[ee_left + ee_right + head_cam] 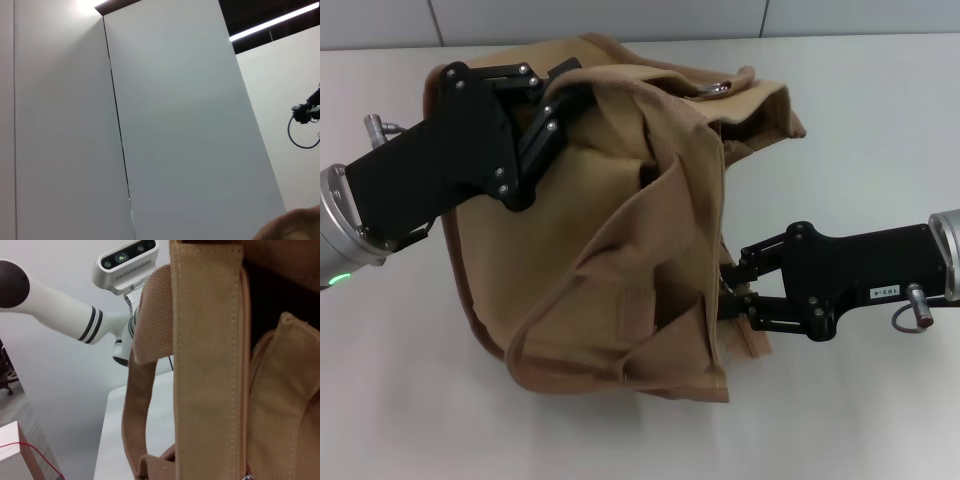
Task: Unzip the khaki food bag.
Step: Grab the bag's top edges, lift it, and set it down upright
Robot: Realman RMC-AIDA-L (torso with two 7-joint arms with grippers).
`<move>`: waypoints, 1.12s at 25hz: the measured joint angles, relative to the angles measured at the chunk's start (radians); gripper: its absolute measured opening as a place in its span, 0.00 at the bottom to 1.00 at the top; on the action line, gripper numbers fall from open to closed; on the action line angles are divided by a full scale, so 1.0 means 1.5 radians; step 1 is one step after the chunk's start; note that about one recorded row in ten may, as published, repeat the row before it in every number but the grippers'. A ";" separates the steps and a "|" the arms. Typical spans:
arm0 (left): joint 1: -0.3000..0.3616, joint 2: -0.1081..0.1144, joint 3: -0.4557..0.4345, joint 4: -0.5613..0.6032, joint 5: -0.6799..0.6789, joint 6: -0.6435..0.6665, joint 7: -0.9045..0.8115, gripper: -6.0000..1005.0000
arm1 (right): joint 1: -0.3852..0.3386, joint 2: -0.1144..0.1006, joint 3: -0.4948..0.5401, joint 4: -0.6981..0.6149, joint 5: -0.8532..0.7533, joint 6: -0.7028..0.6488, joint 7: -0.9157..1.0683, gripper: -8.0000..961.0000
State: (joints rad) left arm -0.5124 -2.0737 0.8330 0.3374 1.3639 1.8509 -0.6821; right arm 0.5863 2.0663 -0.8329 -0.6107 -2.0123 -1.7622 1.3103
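The left gripper [563, 92] reaches in from the left, its fingers clamped on the far upper edge of the one crumpled tan canvas khaki food bag [620, 230] lying on the white counter [860, 120]. The right gripper [728, 290] comes in low from the right, fingertips buried in the bag's side; they are partly apart. Two webbing handles [210, 355] show in the right wrist view.
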 joint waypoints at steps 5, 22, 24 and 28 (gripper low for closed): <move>0.002 0.002 -0.005 0.000 -0.001 -0.003 0.002 0.08 | -0.002 -0.003 0.005 -0.002 0.001 -0.006 0.003 0.29; 0.006 0.003 -0.006 0.000 -0.001 -0.017 0.005 0.08 | -0.006 -0.009 0.015 -0.007 0.002 -0.019 0.025 0.18; 0.006 0.003 -0.006 0.000 -0.001 -0.017 0.005 0.08 | -0.006 -0.010 0.015 -0.007 0.001 -0.021 0.025 0.17; 0.006 0.003 -0.005 0.000 -0.001 -0.018 0.006 0.08 | -0.006 -0.010 0.015 -0.007 0.001 -0.025 0.026 0.18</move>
State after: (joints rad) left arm -0.5031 -2.0693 0.8254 0.3374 1.3627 1.8241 -0.6734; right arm 0.5772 2.0508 -0.8097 -0.6213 -2.0110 -1.7994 1.3490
